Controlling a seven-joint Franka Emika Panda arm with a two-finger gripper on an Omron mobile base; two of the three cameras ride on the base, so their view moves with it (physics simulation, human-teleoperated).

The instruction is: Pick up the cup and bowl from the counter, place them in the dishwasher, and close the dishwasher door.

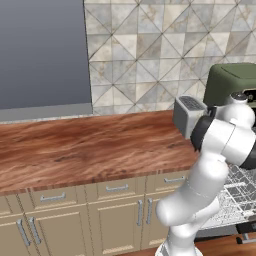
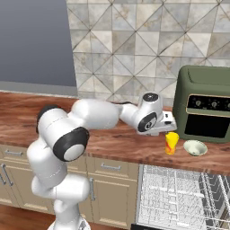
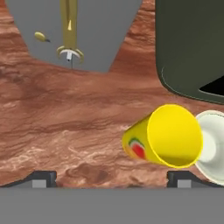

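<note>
step: first pick, approach to the cup (image 2: 171, 143); nothing lifted yet; bowl, loading and door closing all left to do
claw (image 3: 111, 178): fingers spread wide, nothing between them; in the hand view the two dark tips stand far apart at the bottom, bare wood between them; in the right base view the hand sits above the tabletop (image 2: 126, 146), just left of the cup
cup: yellow with a red-orange mark on its side; upright on the tabletop in front of the dark green oven (image 2: 205, 102); in the hand view its open mouth faces the camera, over the right-hand tip rather than centred between the two tips
bowl (image 2: 195, 147): pale off-white, shallow; on the tabletop just right of the cup, near the front edge; in the hand view its rim overlaps the cup's edge; whether they touch, cannot tell
dishwasher (image 2: 179, 200): open below the cup and bowl; white wire rack pulled out and bare; door panel itself not made out
toaster (image 1: 189, 115): grey, on the tabletop beside the oven, behind the arm in the left base view
next move, judged: shift the claw sideways until the cup sits between the tips, come down around its body, then close; bowl is close on the far side, so the outer finger has little room and could nudge it
</note>
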